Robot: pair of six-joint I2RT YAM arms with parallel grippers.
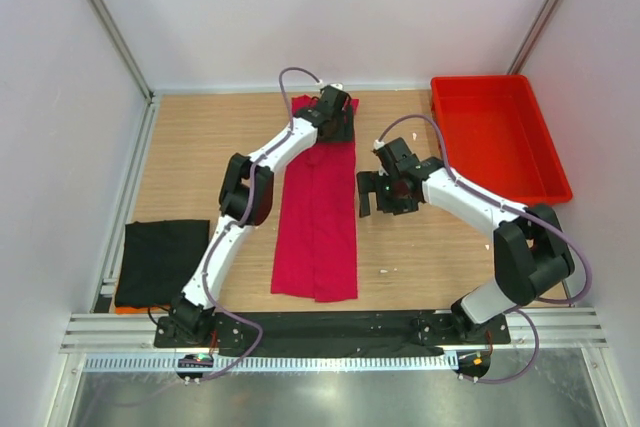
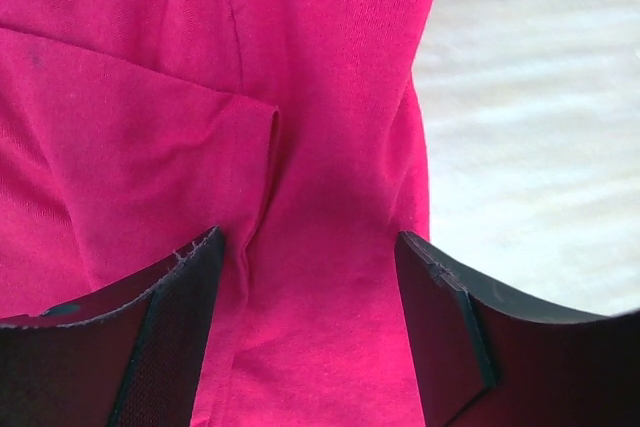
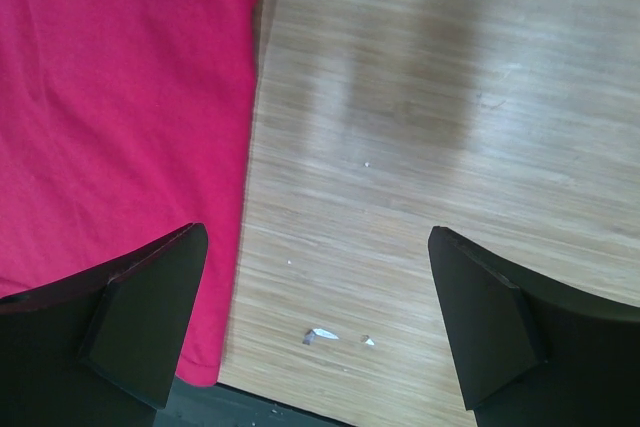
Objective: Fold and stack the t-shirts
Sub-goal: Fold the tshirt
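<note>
The crimson-pink t-shirt (image 1: 318,217) lies folded into a long narrow strip down the middle of the table. My left gripper (image 1: 335,122) hovers at its far end. In the left wrist view this gripper (image 2: 308,242) is open, with creased pink cloth (image 2: 150,97) lying flat between the jaws and not pinched. My right gripper (image 1: 385,197) hangs just right of the strip's middle. It is open (image 3: 315,237) over bare wood, with the shirt's edge (image 3: 120,97) under its left finger. The black t-shirt (image 1: 160,262) lies folded at the near left.
A red plastic tray (image 1: 495,142) stands at the back right. An orange edge (image 1: 125,309) peeks out under the black shirt. Small white scraps (image 3: 320,335) lie on the wood near the table's front edge. Grey walls close in both sides.
</note>
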